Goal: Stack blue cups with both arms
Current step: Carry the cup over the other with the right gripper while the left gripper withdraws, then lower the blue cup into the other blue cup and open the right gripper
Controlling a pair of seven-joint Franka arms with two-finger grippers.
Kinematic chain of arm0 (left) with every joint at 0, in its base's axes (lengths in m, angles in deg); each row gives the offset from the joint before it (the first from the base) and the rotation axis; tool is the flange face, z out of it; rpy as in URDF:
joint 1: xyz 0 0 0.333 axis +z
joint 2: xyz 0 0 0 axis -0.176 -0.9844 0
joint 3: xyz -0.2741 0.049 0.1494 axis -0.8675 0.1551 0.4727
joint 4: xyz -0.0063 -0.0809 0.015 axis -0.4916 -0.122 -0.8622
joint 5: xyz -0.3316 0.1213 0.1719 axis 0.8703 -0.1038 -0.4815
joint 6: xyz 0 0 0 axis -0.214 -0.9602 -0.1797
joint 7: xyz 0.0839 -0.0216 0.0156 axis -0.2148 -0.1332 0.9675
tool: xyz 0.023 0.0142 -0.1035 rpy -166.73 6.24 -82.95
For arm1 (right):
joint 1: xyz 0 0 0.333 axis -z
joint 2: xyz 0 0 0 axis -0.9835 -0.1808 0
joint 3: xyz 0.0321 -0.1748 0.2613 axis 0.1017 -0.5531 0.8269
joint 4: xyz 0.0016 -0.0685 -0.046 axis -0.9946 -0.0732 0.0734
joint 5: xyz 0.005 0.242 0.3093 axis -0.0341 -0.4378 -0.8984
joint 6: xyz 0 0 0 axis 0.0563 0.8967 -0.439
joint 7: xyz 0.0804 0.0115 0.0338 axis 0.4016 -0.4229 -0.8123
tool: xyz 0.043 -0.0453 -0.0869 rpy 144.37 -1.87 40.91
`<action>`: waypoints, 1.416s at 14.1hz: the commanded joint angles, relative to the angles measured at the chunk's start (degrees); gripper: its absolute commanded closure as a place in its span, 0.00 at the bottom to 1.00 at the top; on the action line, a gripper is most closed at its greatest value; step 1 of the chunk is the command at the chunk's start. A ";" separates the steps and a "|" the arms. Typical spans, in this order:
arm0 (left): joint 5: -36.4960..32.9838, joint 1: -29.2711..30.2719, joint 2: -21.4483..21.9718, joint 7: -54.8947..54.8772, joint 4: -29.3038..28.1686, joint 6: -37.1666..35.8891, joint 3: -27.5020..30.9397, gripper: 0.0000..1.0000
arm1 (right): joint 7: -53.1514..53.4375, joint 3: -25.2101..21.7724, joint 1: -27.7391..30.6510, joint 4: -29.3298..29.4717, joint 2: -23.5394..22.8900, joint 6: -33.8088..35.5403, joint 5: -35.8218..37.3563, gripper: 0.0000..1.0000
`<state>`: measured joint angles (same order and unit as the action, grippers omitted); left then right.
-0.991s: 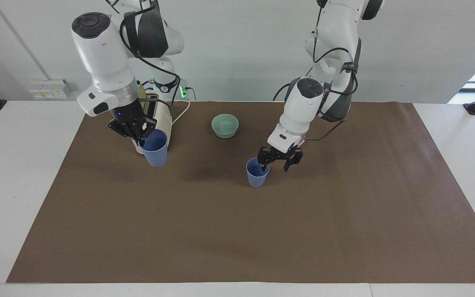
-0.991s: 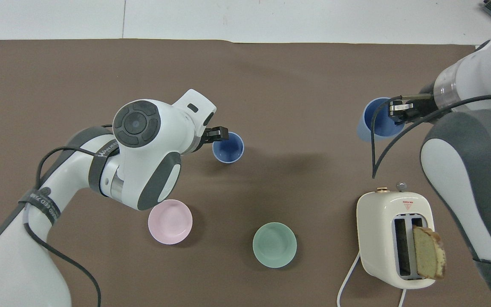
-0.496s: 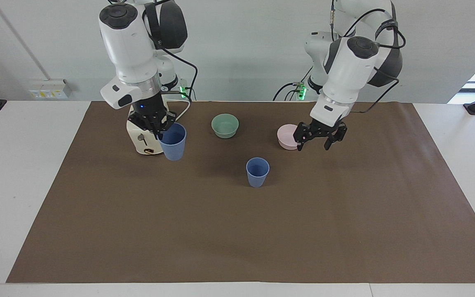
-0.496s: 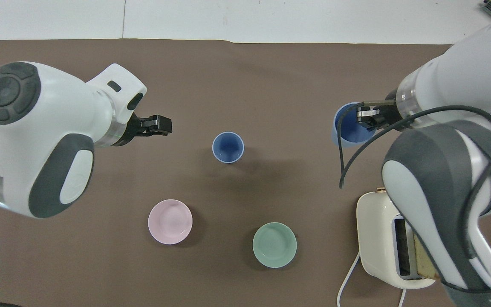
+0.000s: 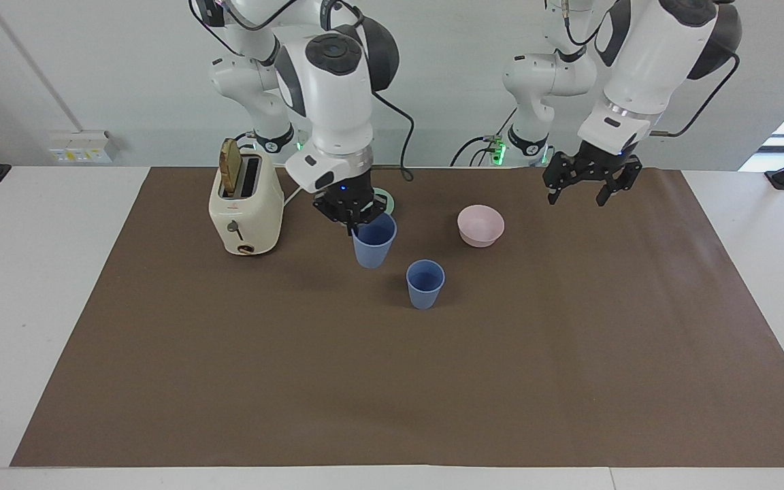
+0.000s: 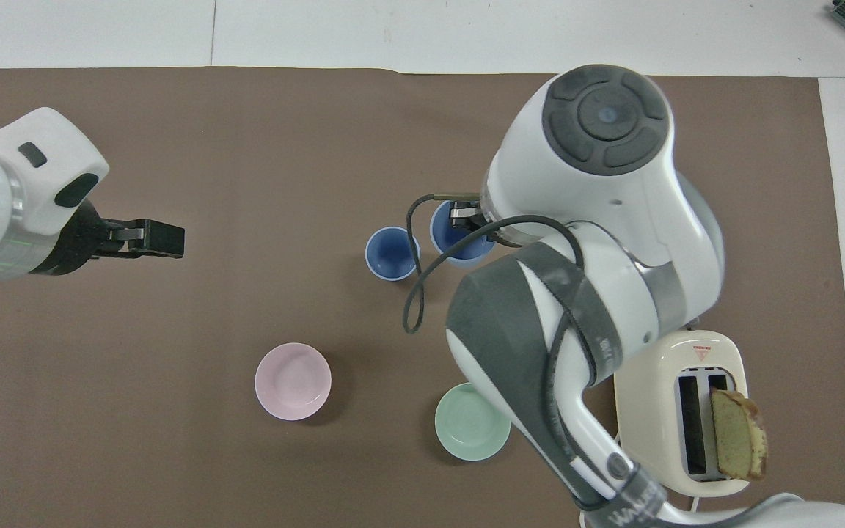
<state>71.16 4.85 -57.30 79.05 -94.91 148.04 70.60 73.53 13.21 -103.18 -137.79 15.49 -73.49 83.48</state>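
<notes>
Right gripper (image 5: 350, 219) pinching rim of held cup (image 5: 373, 241), raised and upright, just beside standing cup (image 5: 425, 283) at mat centre, toward the right arm's end. Left gripper (image 5: 591, 185) spread, empty, still drawing away, well apart above the mat.

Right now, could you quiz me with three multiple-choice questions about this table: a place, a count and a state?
1. The pink bowl sits: A) on the brown mat B) in the toaster C) inside a cup
2. Blue cups in sight: A) one B) two C) four
3. The right claw is: A) empty B) shut on a blue cup C) holding bread

Answers: 1 A, it rests on the mat; 2 B, one held, one standing cup; 3 B, its fingers pinch the rim.
</notes>
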 commanded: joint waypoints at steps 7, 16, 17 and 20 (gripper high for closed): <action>-1.39 8.18 -0.09 -11.07 4.56 -6.27 0.53 0.00 | 6.62 1.66 -4.71 7.68 -10.28 -7.25 1.18 1.00; -1.30 10.13 -0.71 -15.13 -2.48 -4.77 0.79 0.00 | 5.83 1.66 -4.71 4.25 -8.00 -5.95 1.10 1.00; -1.30 9.95 -0.88 -14.52 -2.13 -4.51 0.79 0.00 | 5.65 1.66 -4.36 3.64 -7.56 -5.78 1.10 1.00; -1.21 10.21 -0.45 -14.51 -1.08 -5.91 0.79 0.00 | 3.28 1.66 -3.22 -3.28 -4.75 -10.67 0.04 1.00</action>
<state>70.45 14.26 -58.85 65.39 -96.35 142.83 71.80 78.69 14.11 -108.13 -133.89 6.86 -80.31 83.48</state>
